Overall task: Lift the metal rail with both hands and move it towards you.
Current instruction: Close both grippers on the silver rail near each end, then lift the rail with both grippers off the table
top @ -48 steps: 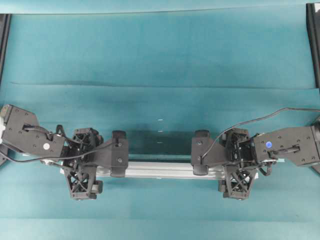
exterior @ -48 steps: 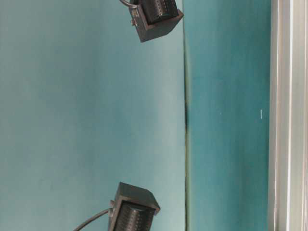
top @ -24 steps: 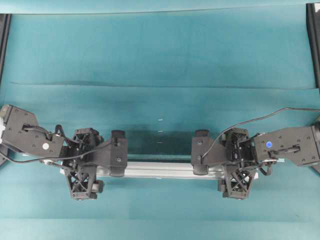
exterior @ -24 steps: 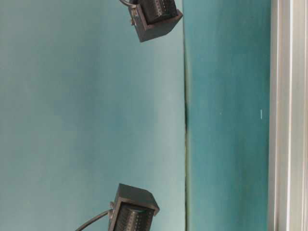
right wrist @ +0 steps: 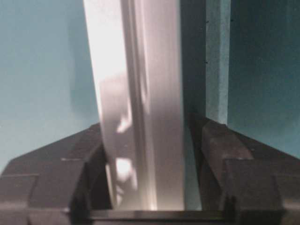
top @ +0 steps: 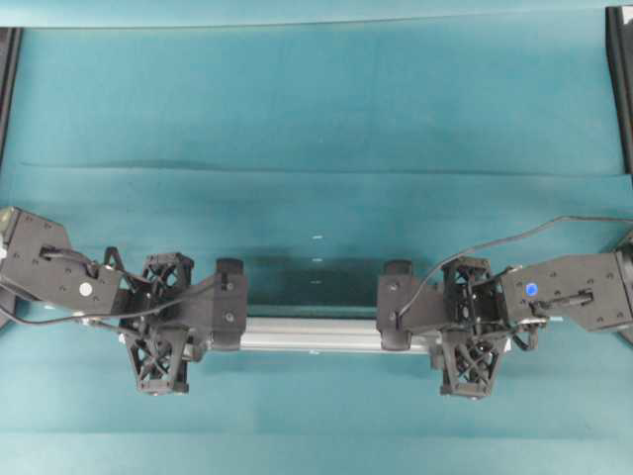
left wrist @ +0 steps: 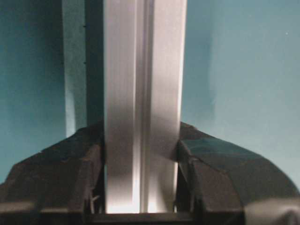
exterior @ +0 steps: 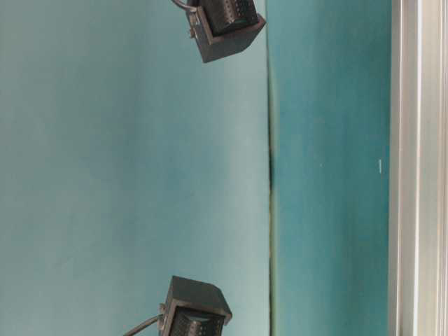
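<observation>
Metal rail: long straight silver aluminium extrusion, lengthwise groove, glossy, lying on teal desk, matte with creases. Left gripper: black blocky fingers clamped tight on rail sides, no gap. Right gripper: rail between fingers, left finger touching, sliver of gap at right finger; grip not settled, cannot tell. Lattice-patterned black plastic bodies, thin cables. Rail spans between both grippers.

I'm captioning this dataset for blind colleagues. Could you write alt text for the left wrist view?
A silver grooved metal rail runs straight up the middle of the picture, its near end between the two black fingers of the left tool, which sit close against its sides. Behind it lies a teal table surface.
</observation>
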You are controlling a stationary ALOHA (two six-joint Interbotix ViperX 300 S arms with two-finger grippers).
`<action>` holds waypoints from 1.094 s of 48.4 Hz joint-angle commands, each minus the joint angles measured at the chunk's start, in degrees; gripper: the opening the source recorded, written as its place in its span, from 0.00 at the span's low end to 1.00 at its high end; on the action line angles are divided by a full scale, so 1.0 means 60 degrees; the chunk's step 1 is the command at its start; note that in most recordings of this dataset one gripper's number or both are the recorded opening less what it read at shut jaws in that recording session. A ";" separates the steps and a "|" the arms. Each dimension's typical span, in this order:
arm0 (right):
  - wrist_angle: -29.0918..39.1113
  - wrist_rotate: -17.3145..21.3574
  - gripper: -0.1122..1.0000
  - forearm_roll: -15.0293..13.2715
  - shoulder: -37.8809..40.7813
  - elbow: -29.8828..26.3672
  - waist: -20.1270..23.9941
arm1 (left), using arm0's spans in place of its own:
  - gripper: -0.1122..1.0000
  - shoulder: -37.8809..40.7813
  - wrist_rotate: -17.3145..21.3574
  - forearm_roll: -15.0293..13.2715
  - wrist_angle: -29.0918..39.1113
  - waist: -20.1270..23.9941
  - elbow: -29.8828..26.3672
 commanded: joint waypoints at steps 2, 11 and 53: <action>-0.0015 0.0029 0.53 0.0088 0.0190 -0.0029 0.0000 | 0.35 -0.0073 -0.0015 0.0015 -0.0103 0.0015 -0.0044; 0.0015 0.0029 0.49 0.0073 0.0190 -0.0029 0.0000 | 0.35 -0.0073 0.0029 0.0015 -0.0161 0.0029 -0.0044; 0.2813 0.0234 0.49 0.0762 -0.1670 -0.1450 -0.0308 | 0.35 -0.1655 0.0132 0.0015 0.2988 0.0029 -0.1743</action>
